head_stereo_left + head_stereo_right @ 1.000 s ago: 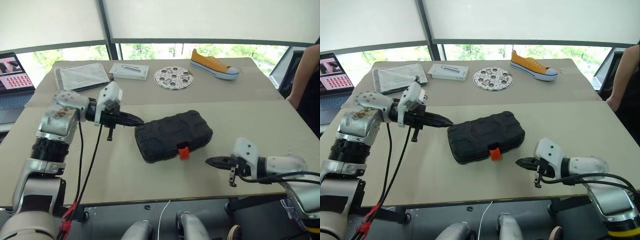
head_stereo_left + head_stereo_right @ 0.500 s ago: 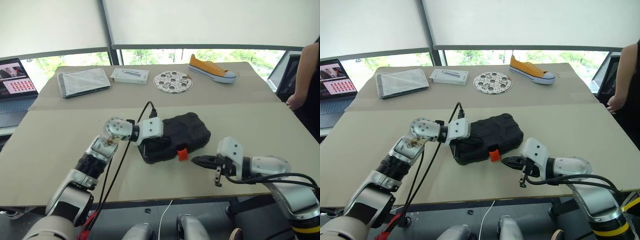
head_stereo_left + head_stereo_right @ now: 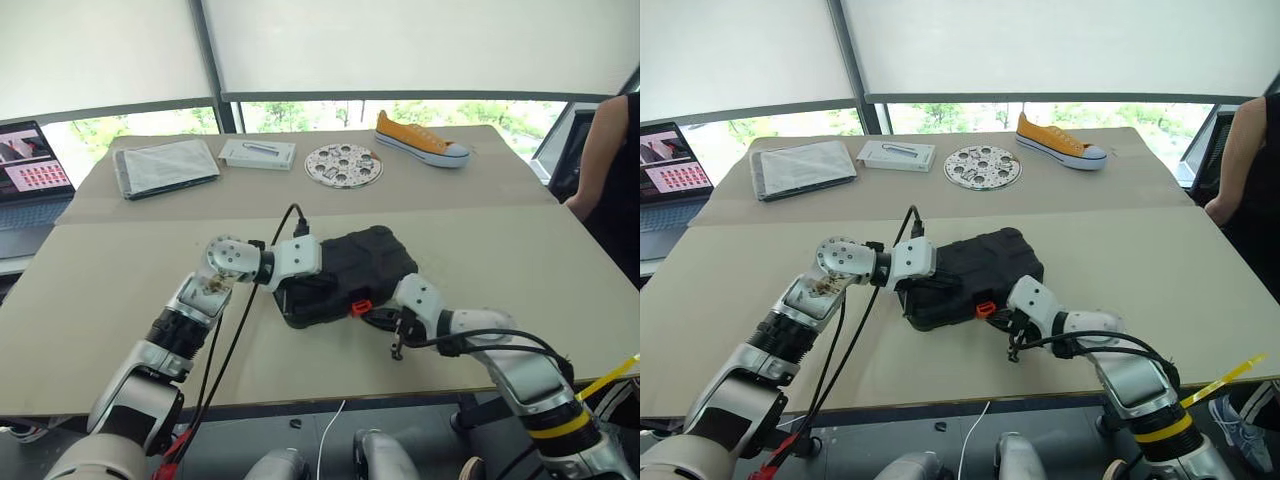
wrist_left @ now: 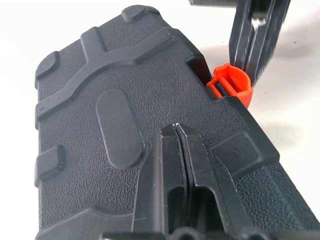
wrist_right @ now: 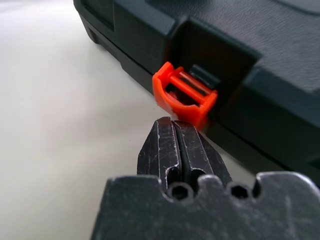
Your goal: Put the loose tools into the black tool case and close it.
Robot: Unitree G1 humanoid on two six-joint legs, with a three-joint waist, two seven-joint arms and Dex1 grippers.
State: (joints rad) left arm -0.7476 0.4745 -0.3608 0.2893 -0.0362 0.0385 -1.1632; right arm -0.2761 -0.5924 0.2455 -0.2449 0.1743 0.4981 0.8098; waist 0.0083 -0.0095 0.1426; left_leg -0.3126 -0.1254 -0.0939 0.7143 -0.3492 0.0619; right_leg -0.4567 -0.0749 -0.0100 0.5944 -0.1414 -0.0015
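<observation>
While the black tool case (image 3: 345, 272) lies shut near the middle of the table (image 3: 100, 300), a little toward its front edge, both arms meet at it. Its lid is down and its small orange latch (image 5: 184, 98) faces the front edge, with the flap standing out from the case wall rather than lying flush.

At the case's left end, the left gripper (image 4: 179, 150) rests on the ribbed lid with its two black fingers pressed together, tips on the textured plastic, holding nothing. From the front right comes the right gripper (image 5: 176, 145), its fingers likewise closed flat against each other and empty; the tips sit just beside the orange latch, right in front of it. Whether they touch the latch I cannot tell.

Along the table's far edge, well apart from the case, lie a folded grey pouch (image 3: 163, 164) toward the far left corner, a flat white box (image 3: 257, 153) next to it, a round white perforated disc (image 3: 343, 164) near the middle, and an orange canvas sneaker (image 3: 424, 139) to the right. An open laptop (image 3: 28, 175) stands off the table's left side, and a person's arm (image 3: 598, 170) shows past the right edge.
</observation>
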